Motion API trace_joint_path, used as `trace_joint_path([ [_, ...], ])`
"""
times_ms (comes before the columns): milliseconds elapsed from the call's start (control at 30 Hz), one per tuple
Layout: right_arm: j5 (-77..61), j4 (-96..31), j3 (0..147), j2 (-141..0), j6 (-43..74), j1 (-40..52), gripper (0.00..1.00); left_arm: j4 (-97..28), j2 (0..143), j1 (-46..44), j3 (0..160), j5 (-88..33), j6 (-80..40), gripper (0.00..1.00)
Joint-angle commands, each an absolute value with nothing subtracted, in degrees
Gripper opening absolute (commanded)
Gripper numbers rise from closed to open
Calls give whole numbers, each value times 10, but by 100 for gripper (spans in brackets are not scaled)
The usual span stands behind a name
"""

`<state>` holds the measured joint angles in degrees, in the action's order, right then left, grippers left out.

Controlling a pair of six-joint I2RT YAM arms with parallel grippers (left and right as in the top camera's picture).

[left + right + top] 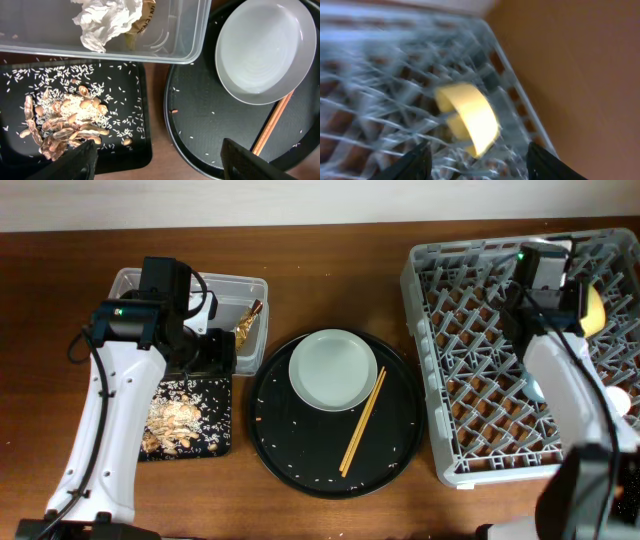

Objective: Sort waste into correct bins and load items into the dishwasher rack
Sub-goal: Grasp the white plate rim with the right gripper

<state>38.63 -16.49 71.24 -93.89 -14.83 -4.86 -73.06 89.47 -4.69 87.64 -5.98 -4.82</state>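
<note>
Left pincer wide apart near food scraps; right pincer likewise, apparently empty, above yellow bowl.

I see the plate and chopsticks on the round tray; the rack lies to its right. Left, the tub lies behind the scrap tray.

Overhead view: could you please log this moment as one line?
left gripper open; right gripper open near yellow bowl in rack; grey plate, chopsticks on round tray; tissue in tub; scraps on black tray
</note>
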Motion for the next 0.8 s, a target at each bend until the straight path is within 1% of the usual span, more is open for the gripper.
trace_joint_path([
  [0, 152, -246, 708, -899, -128, 23, 66, -729, 889, -44, 881, -66, -50, 79],
  [67, 48, -291, 708, -895, -79, 74, 68, -729, 889, -44, 881, -66, -50, 79],
  [133, -22, -319, 708, -900, -33, 124, 68, -729, 889, -44, 881, -66, -50, 80],
  [167, -30, -326, 708, -906, -5, 150, 68, -729, 889, -44, 881, -66, -50, 80],
  [300, -17, -326, 708, -943, 54, 203, 68, -729, 889, -44, 881, -66, -50, 80],
  [400, 8, -325, 708, -997, 114, 213, 67, -730, 889, -44, 881, -66, -50, 80],
  [533, -9, -317, 708, -1065, 140, 214, 67, -730, 889, -44, 881, -66, -50, 80],
  [633, -37, -317, 708, -1096, 141, 214, 61, -730, 889, -44, 881, -66, -50, 80],
  [667, -44, -315, 708, -1105, 141, 214, 58, -730, 889, -44, 881, -66, -50, 80],
  [767, -46, -321, 707, -1114, 141, 214, 42, -729, 889, -44, 881, -66, -50, 80],
])
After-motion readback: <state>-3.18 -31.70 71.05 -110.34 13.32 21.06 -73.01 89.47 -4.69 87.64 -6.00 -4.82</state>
